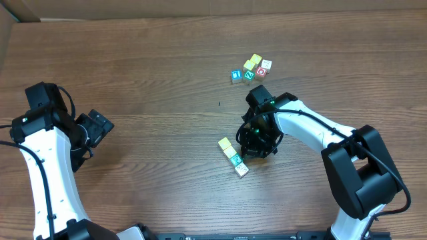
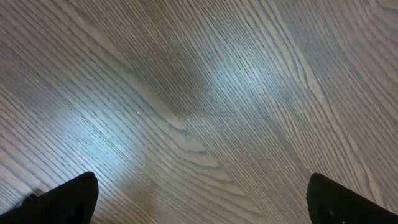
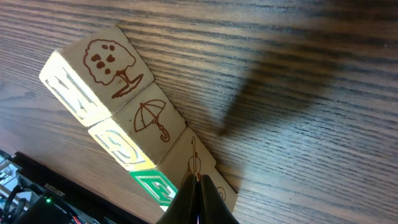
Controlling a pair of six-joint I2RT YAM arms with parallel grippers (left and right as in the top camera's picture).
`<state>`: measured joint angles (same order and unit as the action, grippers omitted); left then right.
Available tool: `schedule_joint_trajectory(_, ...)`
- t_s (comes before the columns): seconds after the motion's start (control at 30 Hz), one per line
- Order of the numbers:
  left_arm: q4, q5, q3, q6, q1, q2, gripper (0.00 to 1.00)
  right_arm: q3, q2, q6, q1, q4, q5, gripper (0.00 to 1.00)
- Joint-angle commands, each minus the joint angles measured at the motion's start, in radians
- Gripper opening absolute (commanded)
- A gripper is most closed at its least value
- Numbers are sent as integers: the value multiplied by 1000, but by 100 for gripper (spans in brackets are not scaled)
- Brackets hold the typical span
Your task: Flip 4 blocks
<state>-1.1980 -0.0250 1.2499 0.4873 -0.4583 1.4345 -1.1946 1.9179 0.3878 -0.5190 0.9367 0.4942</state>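
Four blocks lie in a slanted row near the front middle: two yellow blocks, a teal-green block and a whitish block. In the right wrist view their tops show line drawings: a tree, an umbrella and a third figure, with a green side face below. My right gripper is shut, its tips right over the third block's top, holding nothing. My left gripper is open far to the left over bare wood.
A cluster of other cubes sits at the back: blue-faced, green, red-faced, white and two yellow. The wooden table ends at the back.
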Motion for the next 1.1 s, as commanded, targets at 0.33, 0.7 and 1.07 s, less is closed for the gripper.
schedule_joint_trajectory(0.33,-2,7,-5,-9,-3,5,100,4,-22,9,-5,-13,10,4)
schedule_joint_trajectory(0.7,-2,7,-5,-9,-3,5,100,-32,-22,9,82,55,8,4)
schedule_joint_trajectory(1.07,95,-40,-5,61,-3,5,99,-35,-22,-81,117,147,-50,4)
